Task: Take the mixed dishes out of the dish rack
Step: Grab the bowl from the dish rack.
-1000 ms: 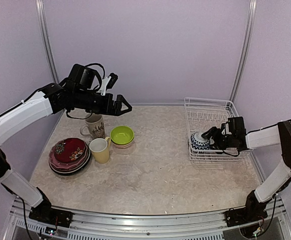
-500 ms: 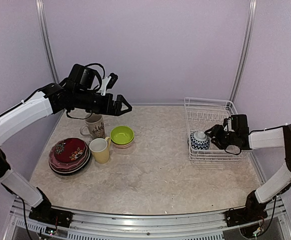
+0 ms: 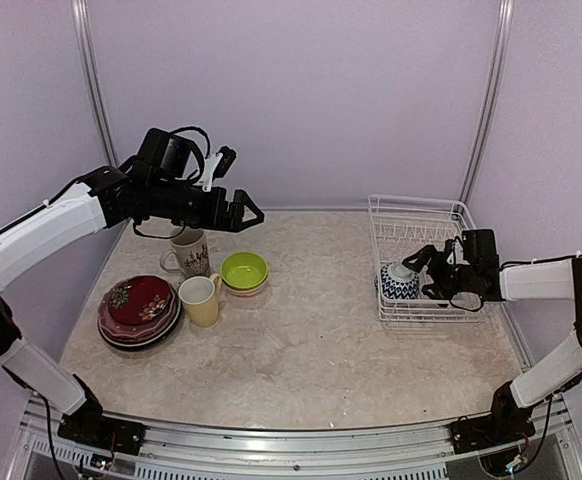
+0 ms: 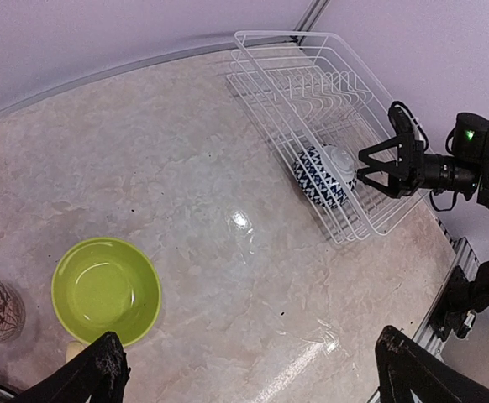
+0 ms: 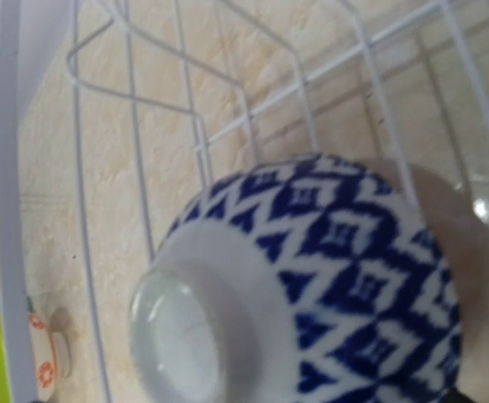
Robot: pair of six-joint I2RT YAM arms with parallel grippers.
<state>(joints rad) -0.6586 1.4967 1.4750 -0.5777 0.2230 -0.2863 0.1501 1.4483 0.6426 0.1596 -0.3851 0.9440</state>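
Your right claw (image 3: 426,270) is hovering spread and empty over the dish rack (image 3: 411,198). The blue bowl (image 3: 399,283) is lying tipped in the rack's near-left corner, foot pointing toward the claw.

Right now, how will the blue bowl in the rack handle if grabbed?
The bowl looks glazed and shiny, so probably slippery. It lies tipped, foot showing, on its round side, so a nudge may roll it against the rack wires. Likely stiff ceramic; could chip.

The patterned bowl (image 5: 328,252) is blurred and cropped in the right wrist view.
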